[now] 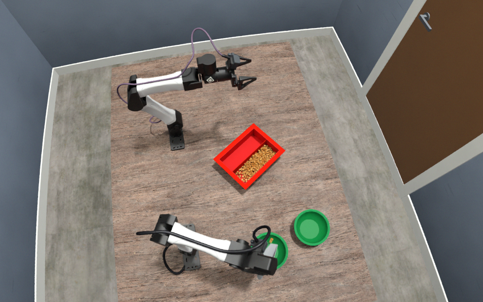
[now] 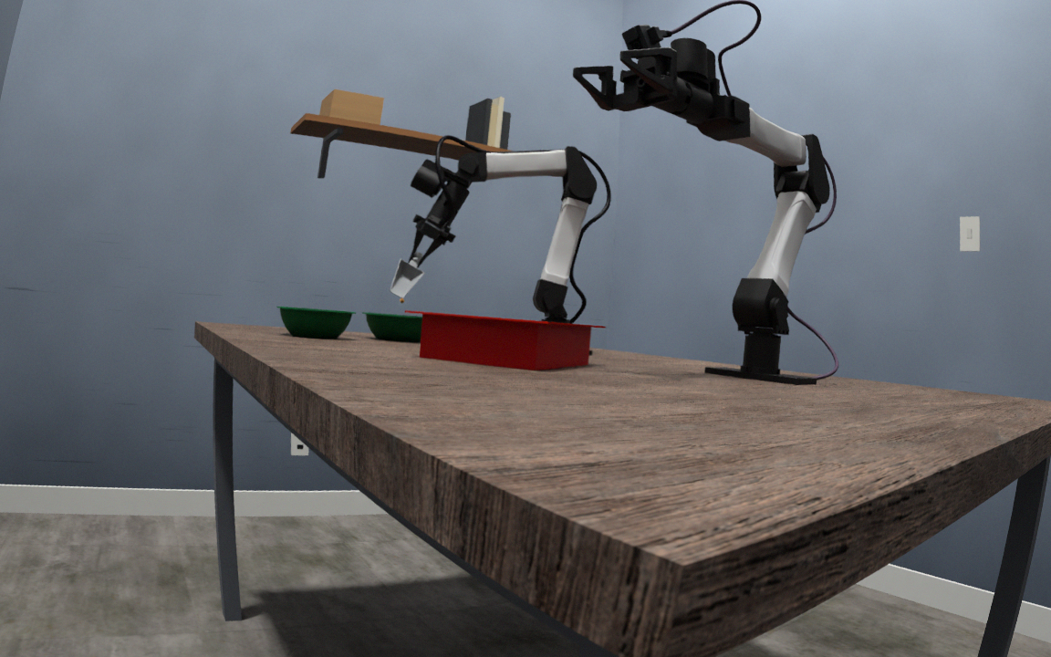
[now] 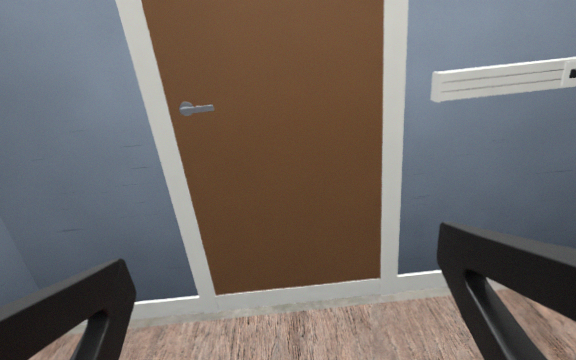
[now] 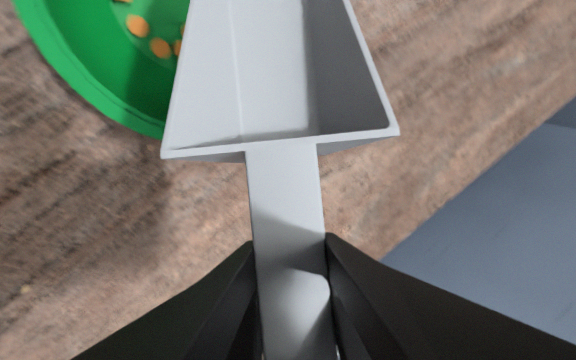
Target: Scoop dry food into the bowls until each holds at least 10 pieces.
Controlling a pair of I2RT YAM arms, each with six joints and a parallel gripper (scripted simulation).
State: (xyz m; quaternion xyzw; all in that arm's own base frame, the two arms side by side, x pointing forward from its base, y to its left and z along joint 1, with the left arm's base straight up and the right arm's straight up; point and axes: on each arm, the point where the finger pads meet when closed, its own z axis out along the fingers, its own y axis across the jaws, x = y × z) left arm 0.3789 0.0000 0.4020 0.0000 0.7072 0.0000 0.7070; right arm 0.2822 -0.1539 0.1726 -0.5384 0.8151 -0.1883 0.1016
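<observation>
My right gripper [image 4: 291,255] is shut on the handle of the grey scoop [image 1: 270,250] [image 2: 406,279] [image 4: 273,75]. The scoop tips steeply, lip down, above one green bowl [image 1: 286,251] [image 2: 392,328] [image 4: 83,90]. No pieces show in the visible part of its pan; its lip is out of the right wrist view. An orange piece [image 2: 400,299] is just below the lip. Several pieces [image 4: 160,47] show in that bowl, others hidden by the scoop. The other green bowl [image 1: 311,227] [image 2: 315,324] looks empty. The red box [image 1: 230,173] [image 2: 480,338] holds food [image 1: 256,163] in one compartment. My left gripper [image 1: 253,70] [image 3: 283,258] is open and empty.
The box lies flat between the arms, its other compartment empty. Both bowls stand upright beyond it, close together. A small pale speck [image 4: 25,288] shows on the table; I cannot tell whether it is food. The left arm is raised well away from the bowls.
</observation>
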